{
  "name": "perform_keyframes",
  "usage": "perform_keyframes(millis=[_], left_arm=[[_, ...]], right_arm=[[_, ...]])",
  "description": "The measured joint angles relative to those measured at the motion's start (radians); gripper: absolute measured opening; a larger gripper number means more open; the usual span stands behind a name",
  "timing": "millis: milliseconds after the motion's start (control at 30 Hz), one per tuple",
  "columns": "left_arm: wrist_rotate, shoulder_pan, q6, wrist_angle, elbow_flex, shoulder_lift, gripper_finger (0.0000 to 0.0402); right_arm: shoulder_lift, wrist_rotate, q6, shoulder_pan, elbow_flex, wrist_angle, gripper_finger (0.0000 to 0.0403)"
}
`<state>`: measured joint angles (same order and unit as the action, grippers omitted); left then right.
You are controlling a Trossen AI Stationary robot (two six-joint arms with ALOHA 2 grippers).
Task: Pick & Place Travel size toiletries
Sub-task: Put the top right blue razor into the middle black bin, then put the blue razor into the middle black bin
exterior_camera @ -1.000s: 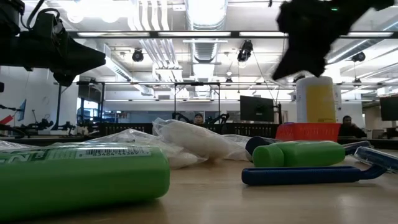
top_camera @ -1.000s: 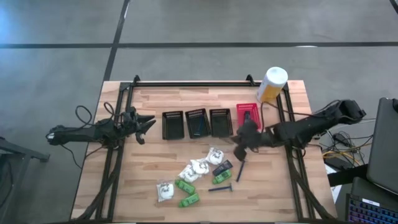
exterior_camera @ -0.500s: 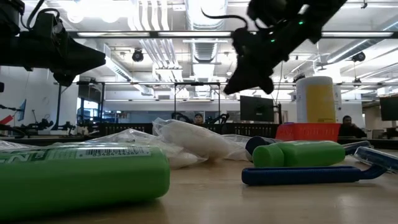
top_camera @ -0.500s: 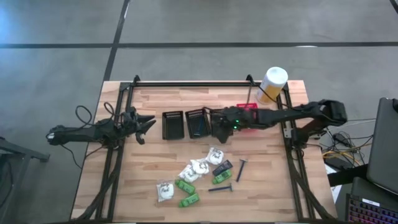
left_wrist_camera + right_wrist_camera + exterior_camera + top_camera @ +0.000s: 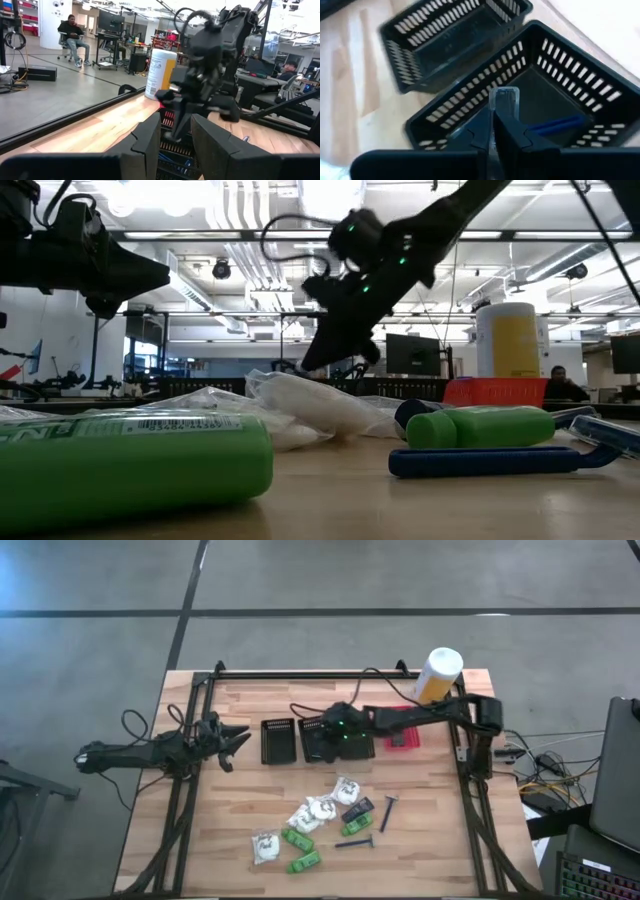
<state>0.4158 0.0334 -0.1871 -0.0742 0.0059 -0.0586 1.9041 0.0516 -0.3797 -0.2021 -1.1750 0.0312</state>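
Reaching farther left than a second ago, the right gripper (image 5: 330, 732) is now hovering over the second black basket (image 5: 535, 85), fingers pinched on a small clear-capped item (image 5: 504, 101). A blue razor (image 5: 559, 123) is lying inside. The toiletries (image 5: 320, 815) are sitting near the front edge. The left gripper (image 5: 232, 739), narrowly parted, is waiting by the left rail.

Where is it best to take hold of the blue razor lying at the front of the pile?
Probably at mid-handle. Come straight down on the blue razor with the fingers across the handle: it lies flat, long and thin, and its head end is wider.
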Motion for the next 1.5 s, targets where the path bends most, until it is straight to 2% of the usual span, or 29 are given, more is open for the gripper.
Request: perform_keyframes(millis=[200, 433, 533, 700, 800, 1000, 1200, 1500], left_arm=[[0.002, 0.000, 0.000, 0.000, 0.000, 0.000, 0.0115], [0.002, 0.000, 0.000, 0.000, 0.000, 0.000, 0.0115], [0.001, 0.000, 0.000, 0.000, 0.000, -0.001, 0.0115], [-0.003, 0.000, 0.000, 0.001, 0.000, -0.005, 0.0115], [-0.004, 0.000, 0.000, 0.001, 0.000, -0.008, 0.0115], [-0.004, 0.000, 0.000, -0.005, 0.000, -0.008, 0.0115], [-0.003, 0.000, 0.000, -0.008, 0.000, -0.008, 0.0115], [-0.003, 0.000, -0.004, -0.009, 0.000, -0.008, 0.0115]], right_arm=[[0.043, -0.008, 0.044, -0.011, -0.061, 0.073, 0.0059], [-0.060, -0.031, 0.077, 0.005, -0.042, 0.159, 0.0140], [-0.138, -0.037, 0.094, 0.044, -0.031, 0.315, 0.0170], [-0.257, -0.178, -0.029, 0.155, 0.022, 0.623, 0.0195], [-0.325, -0.190, -0.138, 0.224, 0.089, 0.708, 0.0201], [-0.464, -0.146, -0.383, 0.356, 0.241, 0.714, 0.0192], [-0.537, -0.129, -0.425, 0.460, 0.332, 0.671, 0.0175], [-0.498, -0.185, -0.482, 0.473, 0.399, 0.657, 0.0150]])
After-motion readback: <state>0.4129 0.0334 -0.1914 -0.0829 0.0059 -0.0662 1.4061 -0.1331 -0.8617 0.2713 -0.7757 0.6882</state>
